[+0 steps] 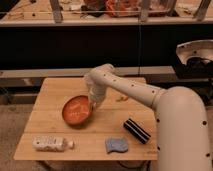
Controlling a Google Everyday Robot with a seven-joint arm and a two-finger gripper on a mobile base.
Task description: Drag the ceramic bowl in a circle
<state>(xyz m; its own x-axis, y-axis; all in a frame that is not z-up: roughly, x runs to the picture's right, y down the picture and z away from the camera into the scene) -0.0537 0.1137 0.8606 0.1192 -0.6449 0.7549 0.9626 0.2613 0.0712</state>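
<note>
1. bowl point(76, 111): orange, shallow, tilted, on or just above the wooden bench point(52, 92). Sits left of centre as the camera sees it, abt midway btw the far and near edges.
2. gripper point(93, 104): points down at the bowl's right rim, touching it or just over it, can't tell which. Open, closed or clamped on the rim: can't tell either.
3. arm point(131, 89): white, comes in from the camera's right, crosses above the far-right part of the bench and bends down nr bench centre.
4. bottle point(51, 144): clear plastic, lying on its side nr the near-left corner, cap end toward the right, apart from the bowl.
5. sponge point(116, 145): blue, flat, close to the near edge, approx mid-length.
6. striped block point(136, 131): black w/ pale stripes, just beside the sponge on its right-edge side, a bit further from the near edge.
7. robot body point(182, 130): big white rounded shell at the right edge, hides the near-right corner.
</note>
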